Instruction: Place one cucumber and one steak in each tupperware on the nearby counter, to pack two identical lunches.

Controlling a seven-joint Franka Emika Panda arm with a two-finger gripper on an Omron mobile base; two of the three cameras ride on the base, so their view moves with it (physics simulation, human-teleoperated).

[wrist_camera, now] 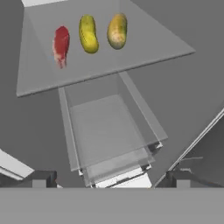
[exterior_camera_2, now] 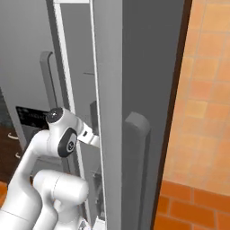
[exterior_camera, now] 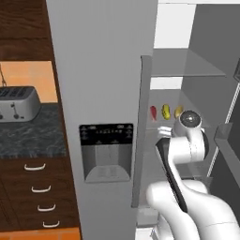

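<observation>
Inside the open fridge, a red steak [wrist_camera: 61, 45] lies on a glass shelf [wrist_camera: 52, 81]. Right of it lies a yellow-green cucumber [wrist_camera: 88, 33], then a second, browner yellow oblong [wrist_camera: 117, 30]. From the left base view the same row is steak [exterior_camera: 153, 112], cucumber [exterior_camera: 166, 111] and the browner oblong [exterior_camera: 178, 111]. My gripper [wrist_camera: 111, 178] is open, short of the shelf and slightly above its level, with nothing between its fingertips [wrist_camera: 41, 178]. My arm [exterior_camera_2: 67, 134] reaches in past the door edge. The dark speckled counter [exterior_camera: 28, 138] is at the left. The tupperware is out of view.
A clear drawer [wrist_camera: 109, 135] sits under the glass shelf, straight ahead of the gripper. The shut fridge door with its dispenser [exterior_camera: 105, 152] stands left of the arm, the open door [exterior_camera_2: 134, 112] to the right. A silver toaster [exterior_camera: 16, 104] stands on the counter above dark drawers [exterior_camera: 40, 190].
</observation>
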